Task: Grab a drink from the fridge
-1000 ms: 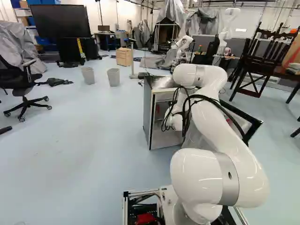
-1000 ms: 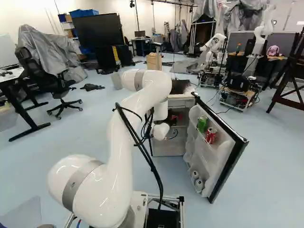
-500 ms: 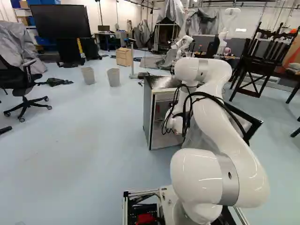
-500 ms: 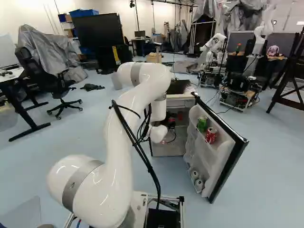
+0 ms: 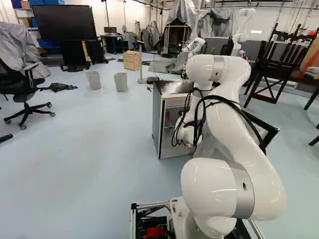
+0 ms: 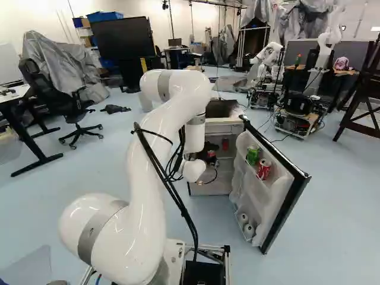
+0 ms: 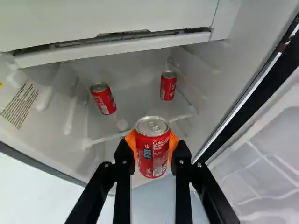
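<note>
In the right base view my gripper [image 6: 209,155] shows dark and partly hidden by the wrist, at the open front of the fridge [image 6: 208,189]. The wrist view shows the gripper [image 7: 153,148] shut on a red can [image 7: 153,158], an orange pad pressed to either side of it. This can is upright, in front of the shelf's edge. Farther in, two more red cans stand on the shelf, one [image 7: 103,99] near a side wall and another [image 7: 168,86] towards the opposite side.
The fridge door [image 6: 285,205] stands open to the right, with a green can [image 6: 253,155] and a red can [image 6: 263,169] in its rack. Above the shelf is a white compartment [image 7: 117,52]. Another robot [image 6: 270,59] stands beyond the fridge.
The arm's elbow has risen, and the wrist has drawn back towards the base, carrying the gripper and its can. The base and the fridge have stayed put.
</note>
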{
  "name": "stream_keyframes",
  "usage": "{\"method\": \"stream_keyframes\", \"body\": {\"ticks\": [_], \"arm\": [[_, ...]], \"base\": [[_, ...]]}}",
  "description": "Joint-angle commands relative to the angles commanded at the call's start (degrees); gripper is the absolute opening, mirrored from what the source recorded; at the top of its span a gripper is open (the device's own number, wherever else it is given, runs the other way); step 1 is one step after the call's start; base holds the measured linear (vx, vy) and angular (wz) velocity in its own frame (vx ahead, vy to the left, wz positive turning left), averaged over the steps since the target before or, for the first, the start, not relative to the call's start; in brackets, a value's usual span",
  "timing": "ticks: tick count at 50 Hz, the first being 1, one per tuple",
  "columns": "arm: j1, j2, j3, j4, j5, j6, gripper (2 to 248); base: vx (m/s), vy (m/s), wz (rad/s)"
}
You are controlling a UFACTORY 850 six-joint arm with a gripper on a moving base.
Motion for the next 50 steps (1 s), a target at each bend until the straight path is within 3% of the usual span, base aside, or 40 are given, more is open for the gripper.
{"method": "stream_keyframes", "body": {"ticks": [31,50], "arm": [[0.80,9.85,12.29,0.00,0.00,0.00,89],[1.18,14.59,15.95,0.00,0.00,0.00,89]], "base": [[0.000,0.000,0.000],[0.000,0.000,0.000]]}}
